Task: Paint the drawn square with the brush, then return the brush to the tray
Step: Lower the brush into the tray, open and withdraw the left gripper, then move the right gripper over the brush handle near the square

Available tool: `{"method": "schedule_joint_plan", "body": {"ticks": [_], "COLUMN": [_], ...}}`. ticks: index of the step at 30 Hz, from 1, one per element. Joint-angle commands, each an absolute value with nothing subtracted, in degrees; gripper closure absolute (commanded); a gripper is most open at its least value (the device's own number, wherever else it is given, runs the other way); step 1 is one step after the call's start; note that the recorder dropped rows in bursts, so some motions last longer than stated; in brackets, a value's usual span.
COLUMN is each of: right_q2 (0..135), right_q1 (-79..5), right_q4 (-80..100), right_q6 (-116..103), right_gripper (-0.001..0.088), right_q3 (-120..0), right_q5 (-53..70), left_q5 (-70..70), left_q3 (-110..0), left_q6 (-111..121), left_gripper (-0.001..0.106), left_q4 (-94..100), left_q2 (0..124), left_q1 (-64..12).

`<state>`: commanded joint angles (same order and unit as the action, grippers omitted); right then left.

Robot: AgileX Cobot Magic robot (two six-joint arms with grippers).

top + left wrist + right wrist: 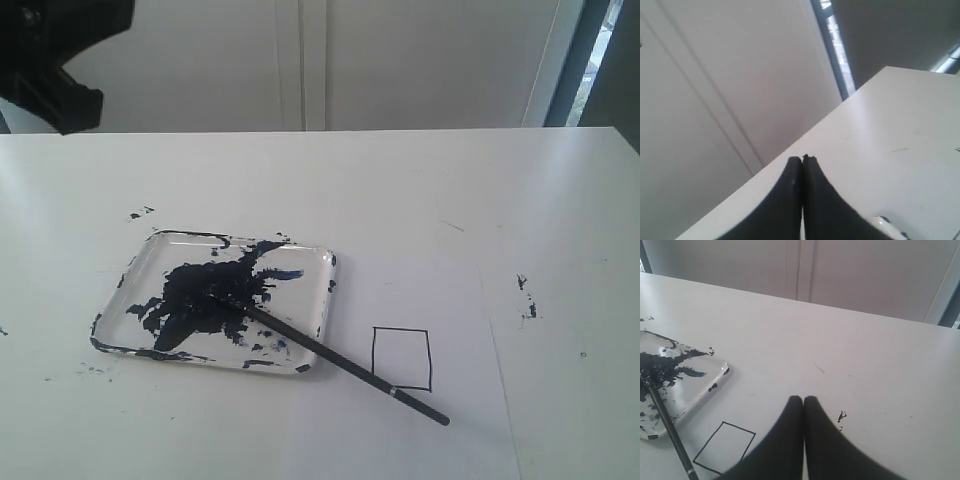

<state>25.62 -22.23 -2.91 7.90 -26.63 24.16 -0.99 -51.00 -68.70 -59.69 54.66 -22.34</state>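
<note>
Beside the tray (314,298), blank white square (401,358)

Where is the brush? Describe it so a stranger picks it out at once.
On the white table, find the clear tray smeared with dark blue paint. The brush lies with its tip in that paint, its handle slanting out over the tray's rim and ending beside the drawn square. It is the only long, thin black stick.

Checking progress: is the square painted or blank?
Blank. The square is white inside its outline; the brush lies with tip in the tray.
</note>
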Motion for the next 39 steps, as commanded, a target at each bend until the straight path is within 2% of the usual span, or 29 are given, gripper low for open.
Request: {"method": "schedule_joint_plan", "body": {"ticks": [5, 13, 20, 31, 39], "right_q2": [25.62, 25.62, 25.62, 25.62, 29.63], "right_q1": [-22.23, -22.23, -22.23, -22.23, -22.23], "right_q4": [-2.91, -8.61, -24.45, -29.0, -30.67], "right_q6": [7.8, 9.55, 28.27, 29.84, 33.8], "right_gripper": [0.0868, 0.0868, 0.0868, 0.0868, 0.0868], "right_q3": [-26.63, -26.63, -26.63, -26.63, -26.63], "right_q5": [24.39, 29.38, 34.85, 40.15, 37.08], "left_q5": [-0.96, 7.24, 5.67, 6.88, 10.68], "left_q3": [-47.78, -41.75, -33.45, -25.16, -25.16], "left_q6": [-67.86, -63.85, -59.69, -48.61, -36.25], "left_gripper": [0.105, 0.105, 0.105, 0.105, 0.105], "left_q4": [-59.69, -57.75, -54.95, -53.79, -35.42], "left_q2": [53.69, 50.36, 48.6, 48.6, 48.6], "left_q1": [-18.38, -18.26, -18.26, -18.26, -18.26]}}
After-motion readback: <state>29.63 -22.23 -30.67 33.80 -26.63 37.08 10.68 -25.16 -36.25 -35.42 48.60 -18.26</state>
